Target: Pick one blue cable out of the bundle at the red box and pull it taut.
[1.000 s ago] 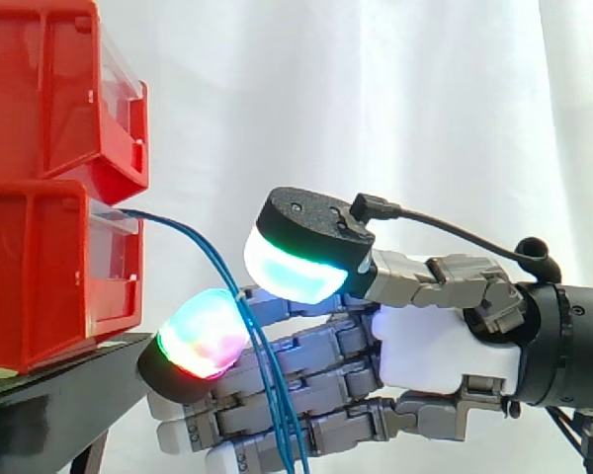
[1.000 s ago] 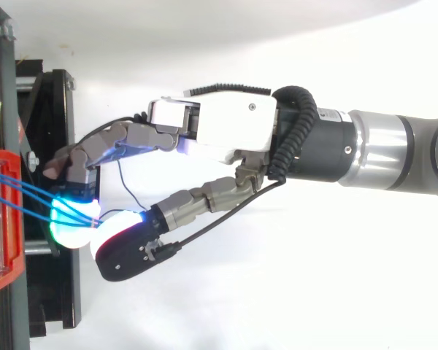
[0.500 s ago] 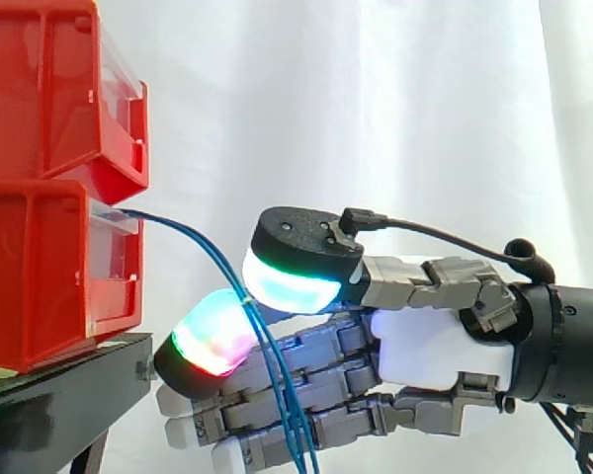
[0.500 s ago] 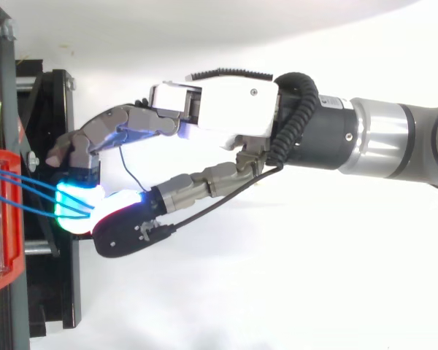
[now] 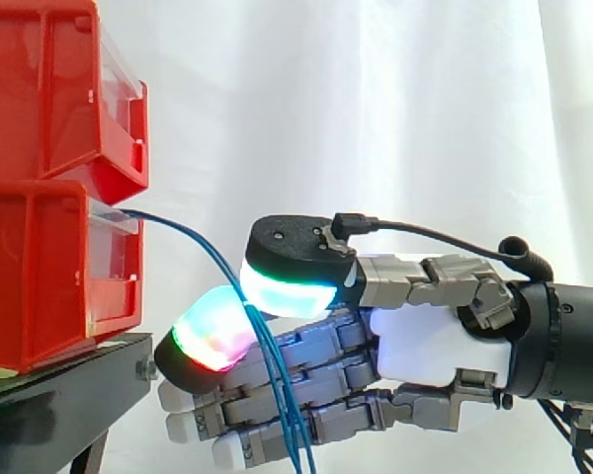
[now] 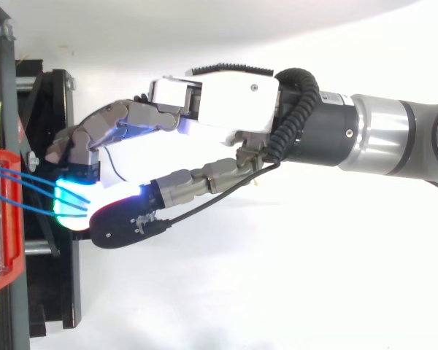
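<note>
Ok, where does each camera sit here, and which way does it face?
Side view: beside the work at about its height, looking level across at the red bins and black stand; the hand enters from the right.
Top view: overhead, looking down; the hand and arm reach in from the right toward the red bins at left.
Shared: the hand pinching the blue cables that run from the red bins.

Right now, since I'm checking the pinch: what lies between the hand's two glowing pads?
The blue cables from the red box run down between the hand's pads, seen in the side view; more than one strand.
</note>
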